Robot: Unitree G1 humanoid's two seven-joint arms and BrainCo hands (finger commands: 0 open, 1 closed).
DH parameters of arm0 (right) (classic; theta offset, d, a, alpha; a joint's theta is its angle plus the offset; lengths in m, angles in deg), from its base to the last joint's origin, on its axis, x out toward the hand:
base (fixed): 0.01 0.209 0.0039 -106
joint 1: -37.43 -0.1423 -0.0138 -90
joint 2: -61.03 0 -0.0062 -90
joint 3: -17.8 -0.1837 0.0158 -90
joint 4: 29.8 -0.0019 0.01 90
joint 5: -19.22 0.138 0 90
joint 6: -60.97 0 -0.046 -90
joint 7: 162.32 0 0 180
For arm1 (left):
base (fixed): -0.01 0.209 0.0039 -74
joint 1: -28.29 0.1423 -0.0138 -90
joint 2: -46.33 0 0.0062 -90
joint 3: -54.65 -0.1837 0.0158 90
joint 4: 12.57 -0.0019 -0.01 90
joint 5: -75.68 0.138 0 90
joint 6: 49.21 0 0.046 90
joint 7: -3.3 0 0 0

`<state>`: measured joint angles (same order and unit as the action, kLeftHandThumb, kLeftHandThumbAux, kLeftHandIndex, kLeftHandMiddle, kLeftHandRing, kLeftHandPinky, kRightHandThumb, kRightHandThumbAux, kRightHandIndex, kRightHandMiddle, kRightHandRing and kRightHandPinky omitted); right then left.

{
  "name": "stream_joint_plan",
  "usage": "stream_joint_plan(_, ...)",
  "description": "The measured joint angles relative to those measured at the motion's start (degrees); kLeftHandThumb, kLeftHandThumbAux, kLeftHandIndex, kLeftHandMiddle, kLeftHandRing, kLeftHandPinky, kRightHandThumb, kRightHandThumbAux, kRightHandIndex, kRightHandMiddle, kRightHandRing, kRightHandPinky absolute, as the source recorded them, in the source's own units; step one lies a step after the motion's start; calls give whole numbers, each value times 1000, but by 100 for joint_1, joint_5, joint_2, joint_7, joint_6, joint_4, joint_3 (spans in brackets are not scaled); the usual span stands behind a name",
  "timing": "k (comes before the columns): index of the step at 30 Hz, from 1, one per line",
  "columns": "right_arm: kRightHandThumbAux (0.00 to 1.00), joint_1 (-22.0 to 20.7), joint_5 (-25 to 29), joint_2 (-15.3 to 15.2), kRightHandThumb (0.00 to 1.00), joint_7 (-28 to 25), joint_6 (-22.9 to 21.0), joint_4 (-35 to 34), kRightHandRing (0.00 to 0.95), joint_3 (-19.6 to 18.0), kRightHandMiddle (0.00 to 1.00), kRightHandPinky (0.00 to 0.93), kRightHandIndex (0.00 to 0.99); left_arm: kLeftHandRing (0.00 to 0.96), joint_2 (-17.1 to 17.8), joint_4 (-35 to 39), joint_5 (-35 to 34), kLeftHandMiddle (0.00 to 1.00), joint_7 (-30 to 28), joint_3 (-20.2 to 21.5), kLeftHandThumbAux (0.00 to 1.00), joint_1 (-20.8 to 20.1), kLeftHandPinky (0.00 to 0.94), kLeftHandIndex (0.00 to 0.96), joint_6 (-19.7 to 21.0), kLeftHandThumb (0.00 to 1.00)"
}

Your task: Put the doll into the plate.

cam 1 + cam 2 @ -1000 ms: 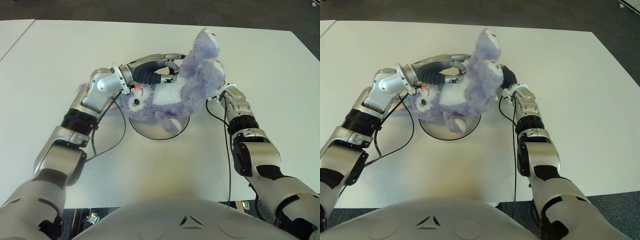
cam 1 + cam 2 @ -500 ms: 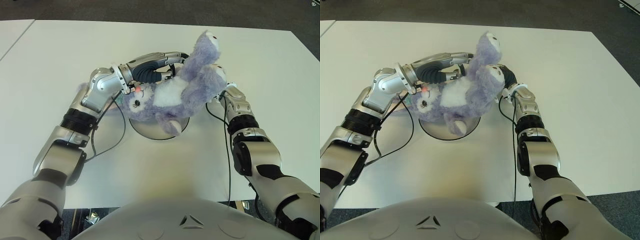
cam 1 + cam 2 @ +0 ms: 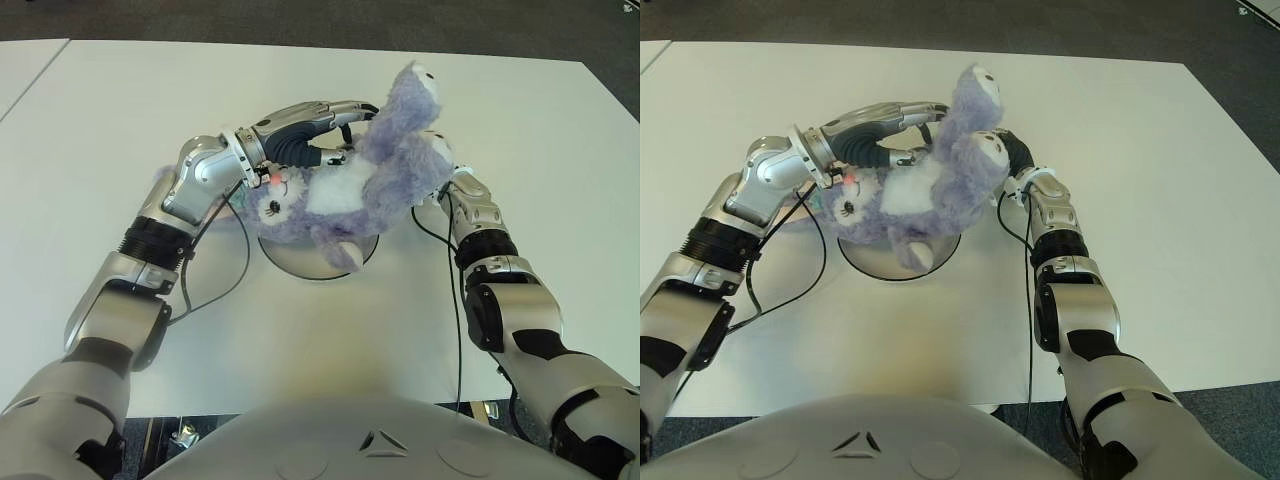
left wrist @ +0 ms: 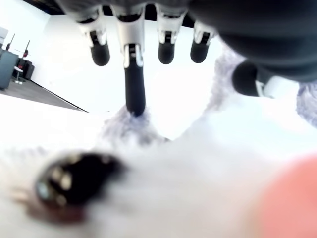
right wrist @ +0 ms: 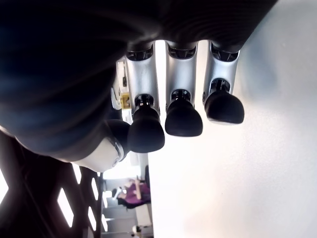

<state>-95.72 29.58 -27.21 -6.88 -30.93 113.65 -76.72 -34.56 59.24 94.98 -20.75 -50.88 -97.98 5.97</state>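
Lying across a round grey plate (image 3: 300,262) on a white table (image 3: 120,120), a purple doll (image 3: 350,190) with white belly sits tilted. Left hand (image 3: 315,125) arches over it, fingers (image 4: 133,84) loosely spread, holding nothing. Right hand (image 3: 1015,155) is behind the doll; its wrist view shows fingers (image 5: 183,116) relaxed, empty.

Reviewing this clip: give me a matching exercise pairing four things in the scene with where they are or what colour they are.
Column one:
1. doll
2. plate
3. left hand
4. right hand

Column two:
A. round and grey, on the white table, partly under the toy
B. purple plush with a white belly, lying over the plate
C. at the doll's far-left side, fingers extended
D. mostly hidden behind the doll's right side

Pairs: 1-B, 2-A, 3-C, 4-D
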Motion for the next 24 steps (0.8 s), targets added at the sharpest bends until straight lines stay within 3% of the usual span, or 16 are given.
stream_joint_plan(12, 729, -2, 2, 1, 689, -40, -3, -2, 811, -1, 827, 803, 438, 0, 17, 210, 56, 0, 71, 47, 225, 76, 0, 0, 35, 756)
stream_joint_plan(24, 728, 6, 6, 1, 690, -52, -55, -40, 804, -12, 819, 799, 438, 0, 14, 488, 28, 0, 126, 189, 250, 220, 0, 0, 298, 808)
